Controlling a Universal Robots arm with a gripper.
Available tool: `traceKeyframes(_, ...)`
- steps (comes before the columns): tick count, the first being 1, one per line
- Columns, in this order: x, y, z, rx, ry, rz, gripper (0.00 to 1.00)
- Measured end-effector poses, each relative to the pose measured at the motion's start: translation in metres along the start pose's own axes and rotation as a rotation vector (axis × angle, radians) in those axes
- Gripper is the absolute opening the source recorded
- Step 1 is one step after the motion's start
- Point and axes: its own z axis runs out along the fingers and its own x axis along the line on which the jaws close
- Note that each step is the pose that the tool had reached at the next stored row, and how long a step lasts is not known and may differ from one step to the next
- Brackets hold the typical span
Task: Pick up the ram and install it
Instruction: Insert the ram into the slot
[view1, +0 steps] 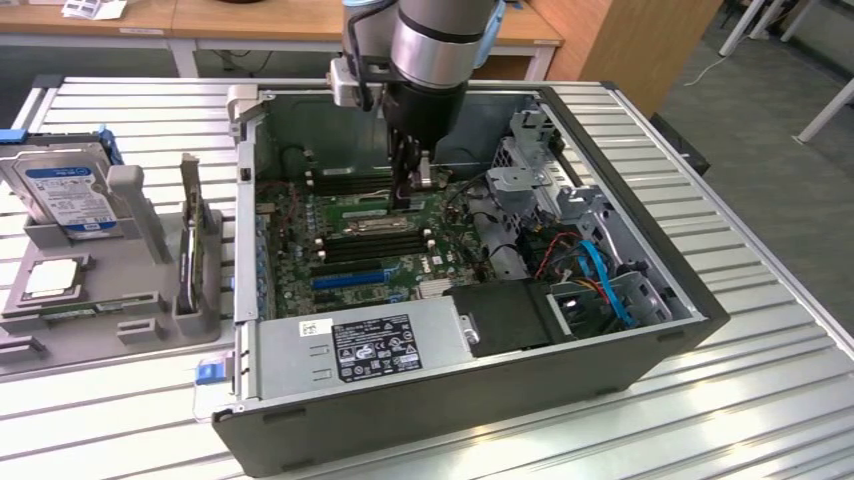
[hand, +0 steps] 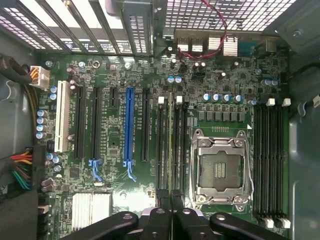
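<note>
My gripper (view1: 414, 188) reaches down inside the open computer case (view1: 641, 330), just above the motherboard (view1: 360, 255). In the wrist view its black fingers (hand: 159, 220) meet around a thin stick seen edge-on, the ram (hand: 171, 145). The ram runs lengthwise over the bank of long black memory slots (hand: 163, 150) beside the empty processor socket (hand: 220, 170), lined up with the gap between two of them. I cannot tell whether it touches a slot. A second bank of memory slots (hand: 270, 160) lies on the socket's other side.
The power supply (view1: 360, 350) and drive cage with blue cables (view1: 601, 280) fill the case's near side. On the exterior view's left a grey fixture tray (view1: 80, 340) holds a hard drive (view1: 67, 195), a silver processor (view1: 51, 278) and an upright card (view1: 194, 250).
</note>
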Motion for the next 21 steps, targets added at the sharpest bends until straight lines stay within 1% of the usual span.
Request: traceKeyframes(21,0.000,-0.0012,0.0207,0.0001,-0.0001,0.000,0.11)
